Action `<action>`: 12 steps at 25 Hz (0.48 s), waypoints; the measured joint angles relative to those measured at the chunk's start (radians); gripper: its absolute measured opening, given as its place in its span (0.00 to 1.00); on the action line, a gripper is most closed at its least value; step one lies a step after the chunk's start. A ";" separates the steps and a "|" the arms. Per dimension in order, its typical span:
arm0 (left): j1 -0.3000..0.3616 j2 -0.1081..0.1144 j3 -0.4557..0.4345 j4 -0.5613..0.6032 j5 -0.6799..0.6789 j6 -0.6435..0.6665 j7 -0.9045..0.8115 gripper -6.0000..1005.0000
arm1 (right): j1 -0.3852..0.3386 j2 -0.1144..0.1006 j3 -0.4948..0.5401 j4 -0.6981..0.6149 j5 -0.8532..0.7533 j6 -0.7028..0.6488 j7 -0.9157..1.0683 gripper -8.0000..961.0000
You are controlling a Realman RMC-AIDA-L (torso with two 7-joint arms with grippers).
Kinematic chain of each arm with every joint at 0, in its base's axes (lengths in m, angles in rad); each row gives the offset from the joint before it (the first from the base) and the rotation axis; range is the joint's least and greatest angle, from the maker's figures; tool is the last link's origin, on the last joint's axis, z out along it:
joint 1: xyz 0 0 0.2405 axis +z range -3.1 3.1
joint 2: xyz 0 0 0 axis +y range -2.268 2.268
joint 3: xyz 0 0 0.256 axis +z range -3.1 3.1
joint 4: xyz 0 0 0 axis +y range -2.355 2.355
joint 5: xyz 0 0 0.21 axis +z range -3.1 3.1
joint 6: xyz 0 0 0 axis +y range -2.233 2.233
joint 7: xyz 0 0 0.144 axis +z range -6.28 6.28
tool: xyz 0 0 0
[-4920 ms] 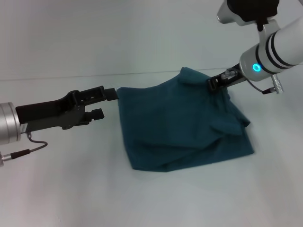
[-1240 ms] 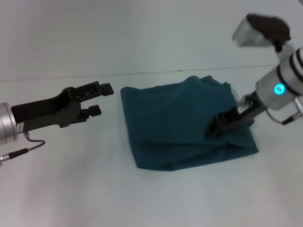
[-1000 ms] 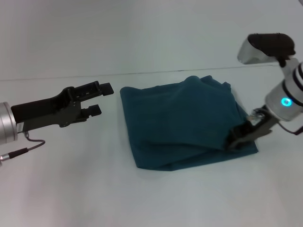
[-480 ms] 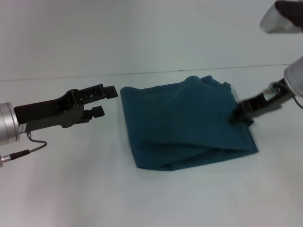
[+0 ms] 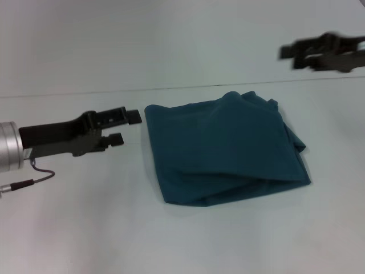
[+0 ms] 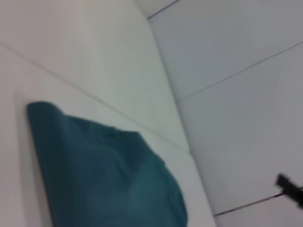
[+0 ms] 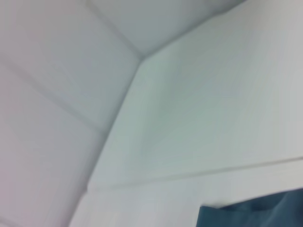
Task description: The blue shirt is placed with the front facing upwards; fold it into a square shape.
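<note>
The left gripper hovers open and empty just beside the blue shirt, which lies on the table folded into a rough square. The right gripper is raised well apart; I cannot tell its grip. Folding looks finished; only neatening edges might remain. Both wrist views show wall seams.
</note>
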 joint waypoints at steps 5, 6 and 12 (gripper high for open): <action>-0.031 0.005 0.017 -0.013 0.047 -0.029 -0.045 0.92 | -0.021 -0.134 0.048 0.134 0.014 0.014 0.064 0.70; -0.036 0.006 0.023 -0.017 0.049 -0.039 -0.055 0.91 | -0.022 -0.158 0.049 0.155 0.000 0.021 0.076 0.73; -0.072 0.013 0.101 -0.061 0.066 -0.112 -0.083 0.91 | -0.034 -0.216 0.051 0.125 -0.142 0.057 0.138 0.86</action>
